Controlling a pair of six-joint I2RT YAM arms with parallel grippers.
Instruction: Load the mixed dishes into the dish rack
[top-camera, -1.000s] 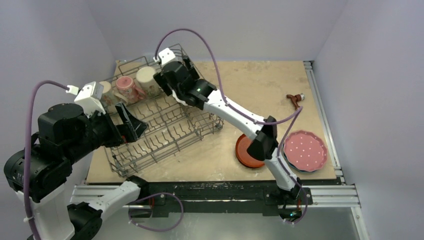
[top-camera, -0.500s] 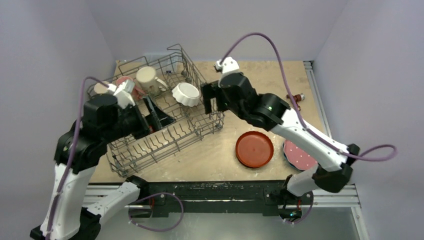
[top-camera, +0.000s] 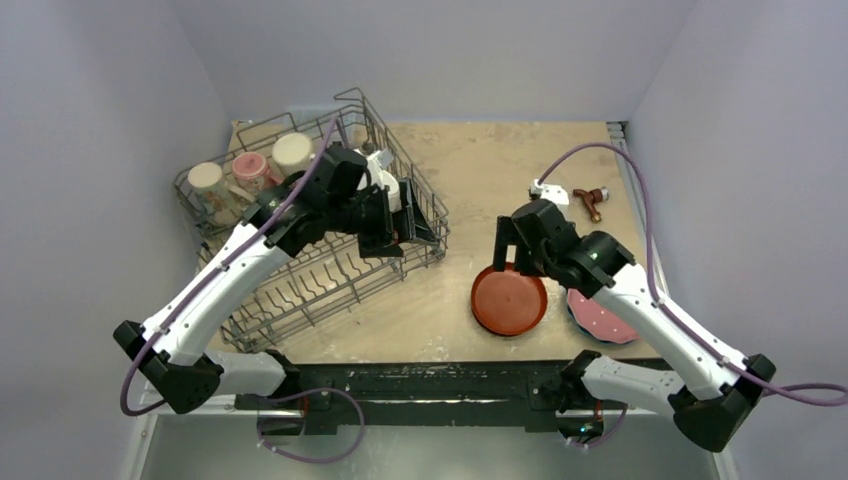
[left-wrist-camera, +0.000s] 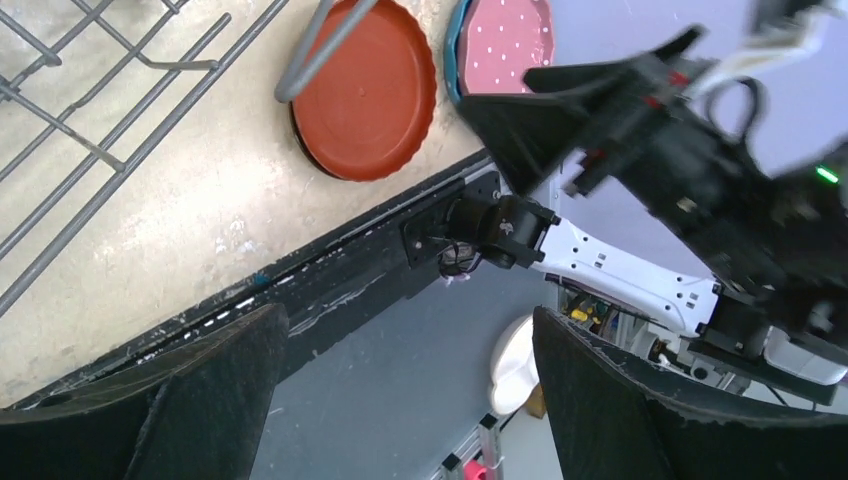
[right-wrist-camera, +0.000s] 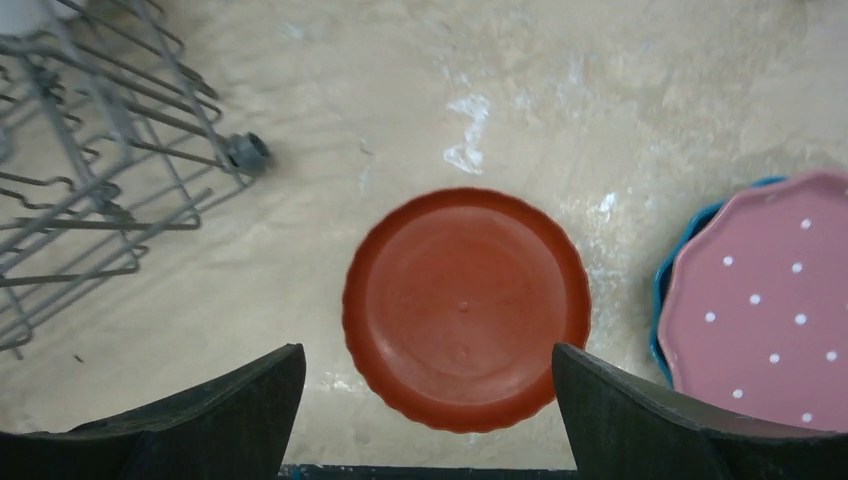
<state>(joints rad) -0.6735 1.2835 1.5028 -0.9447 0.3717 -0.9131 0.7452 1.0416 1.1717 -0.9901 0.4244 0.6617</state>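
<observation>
A: Right end effector (right-wrist-camera: 430, 415): fingers spread wide, nothing between them, hanging above the red-orange plate (right-wrist-camera: 466, 305). The plate lies flat on the desk (right-wrist-camera: 520, 90), near the front edge and outside the dish rack (top-camera: 330, 270).

B: Noted. Left end effector (left-wrist-camera: 400, 400)?

A: Also spread, empty. It sits close over the rack's right-hand end, tipped sideways. Its camera looks out past the wires toward the plates.

B: What's loaded?

A: Three mugs (top-camera: 248, 165) at the rack's far left corner. A white shape by the left wrist is probably the white bowl (top-camera: 384, 178). It's mostly hidden, so I can't tell how it sits. The pink dotted plate (right-wrist-camera: 765, 300) lies on the blue plate (right-wrist-camera: 665, 290), just beside the red-orange one, all on the desk.

B: Trouble ahead, in your view?

A: Mainly the flat plate. Its rim is low and scalloped. Fingers coming straight down may find no lip and just shove it, into the stacked pair or toward the front edge. A shallow pinch on one side of the rim might let it swing and slip on the way to the rack.

B: And the left arm?

A: It's close to the wires. A careless pull-out could snag a side wire and drag the rack, or clip the bowl. If it is there when the right arm brings the plate across, the two could collide.
</observation>
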